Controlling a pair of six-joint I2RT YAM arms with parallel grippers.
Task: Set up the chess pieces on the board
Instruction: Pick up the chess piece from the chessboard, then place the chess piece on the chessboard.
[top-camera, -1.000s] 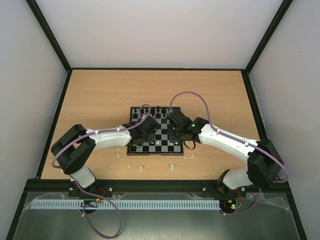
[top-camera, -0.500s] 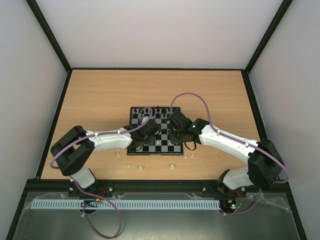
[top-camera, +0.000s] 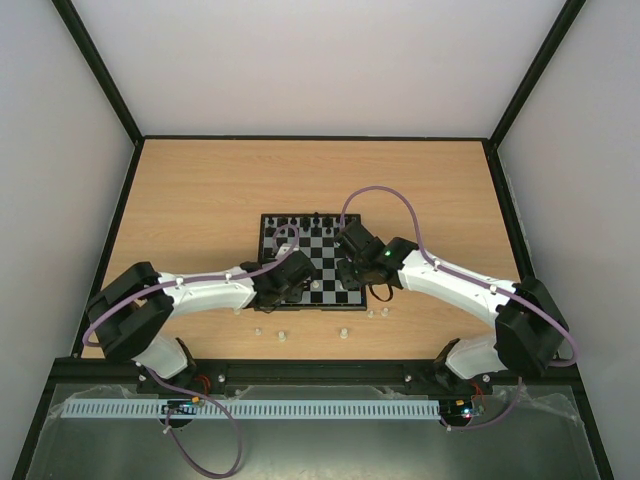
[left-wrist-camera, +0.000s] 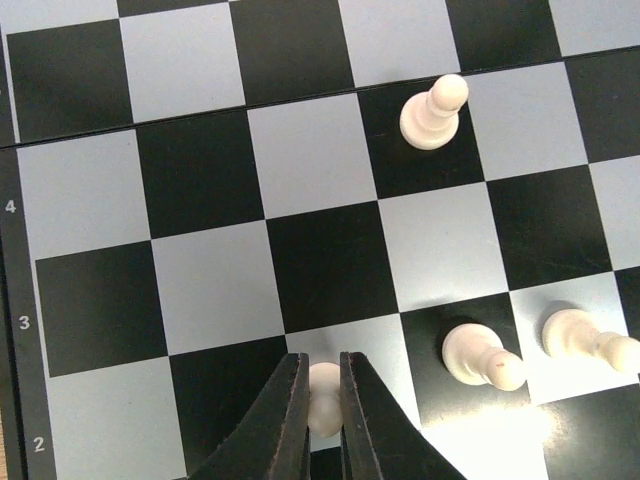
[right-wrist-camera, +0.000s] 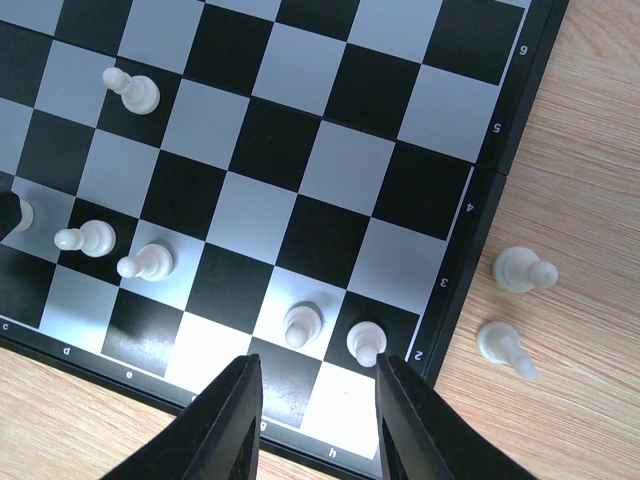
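Wood table (top-camera: 200, 190), pale walls around, both arms reaching in from the near edge. Board (top-camera: 322, 243) lies flat mid-table, square to the edges. Left gripper (left-wrist-camera: 321, 358) is over the board's near-left part, beside the rank marks 2 and 3, jaws pinched narrow on a white pawn (left-wrist-camera: 323, 395); whether the pawn's base touches the board cannot be told. Right gripper (right-wrist-camera: 318, 362) hovers over the near-right corner, jaws partly apart, nothing between them. Black men (top-camera: 315, 220) line the far rank. White pawns on board (right-wrist-camera: 133, 90) are scattered over the near ranks, all upright. Loose white pieces (right-wrist-camera: 520, 270) lie on the table just beside the right rim and along the near edge.
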